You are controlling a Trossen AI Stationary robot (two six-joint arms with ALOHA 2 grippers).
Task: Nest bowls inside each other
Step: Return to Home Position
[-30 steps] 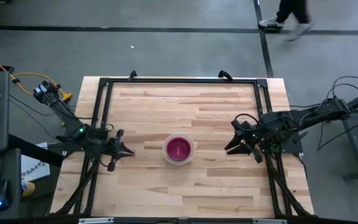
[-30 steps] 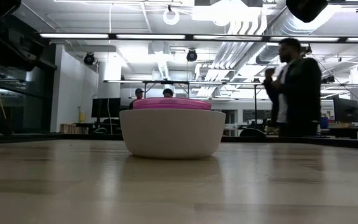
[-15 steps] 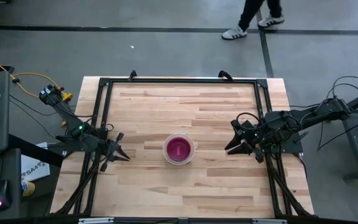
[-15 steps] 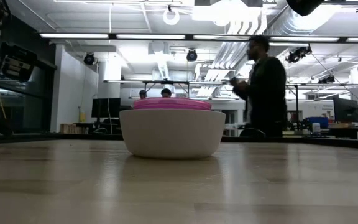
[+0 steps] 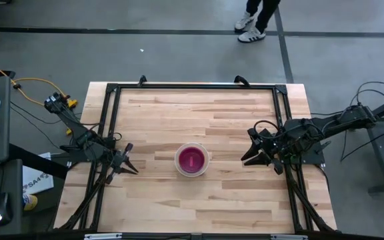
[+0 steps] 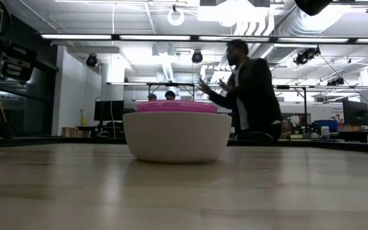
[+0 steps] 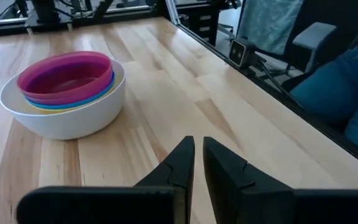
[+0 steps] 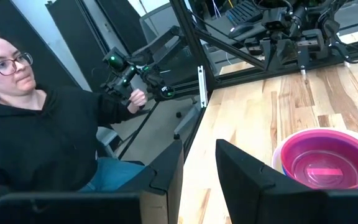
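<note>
The bowls stand nested in one stack (image 5: 192,160) at the table's middle. The white bowl (image 6: 177,137) is outermost and rests on its base. Yellow and blue rims show inside it, and the pink-purple bowl (image 7: 66,73) sits on top. My left gripper (image 5: 132,163) is at the table's left edge, level and pointing past the near side of the stack. Only a narrow gap separates its fingers (image 7: 199,146), and nothing is between them. My right gripper (image 5: 247,152) hovers at the right edge, open and empty (image 8: 199,149), and faces the stack (image 8: 325,158).
A black frame (image 5: 192,87) runs round the tabletop. One person sits beyond the table's near edge. Another walks past beyond the far edge (image 6: 245,89). Bare wood lies all around the stack.
My left gripper has drawn back a little toward the table's left edge and sunk, turning slightly as it went. Its finger gap looks unchanged. The stack has not moved. The walking person has moved along behind the far edge.
</note>
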